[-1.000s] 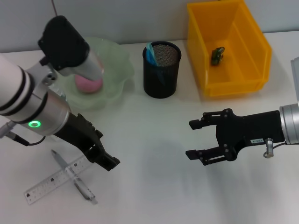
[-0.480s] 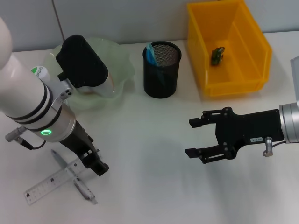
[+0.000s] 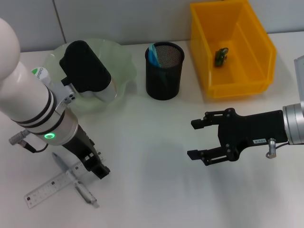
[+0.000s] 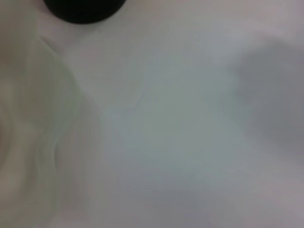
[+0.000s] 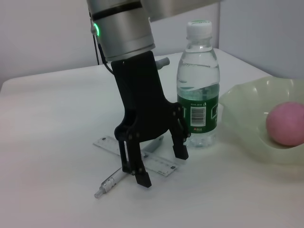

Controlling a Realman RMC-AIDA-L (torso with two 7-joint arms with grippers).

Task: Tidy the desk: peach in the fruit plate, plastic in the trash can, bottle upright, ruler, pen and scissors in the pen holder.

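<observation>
Now the left gripper (image 5: 154, 167) hangs just over the ruler (image 3: 57, 183) with its fingers spread wide, one on each side of the thin clear strip, so it looks ready to pinch it. It points down because the ruler lies flat on the desk (image 3: 152, 123) and has to be taken from above. The pen (image 3: 76, 184) lies crossed with the ruler, touching it, so picking one alone may be tricky. Just behind the ruler the bottle (image 5: 198, 85) stands upright, so that job looks done. Farther back from the ruler sits the fruit plate (image 3: 118, 66), and the peach (image 5: 286, 123) rests inside it. Beside the plate is the pen holder (image 3: 164, 71), with the blue scissors (image 3: 153, 54) poking out of its top. Past the pen holder is the trash can (image 3: 256, 47), and the plastic (image 3: 221, 56) lies on its floor. Well away from the ruler, in front of the trash can, the right gripper (image 3: 198, 139) waits above the bare desk with its fingers apart, holding nothing. I think only the ruler and pen are left to put away.
</observation>
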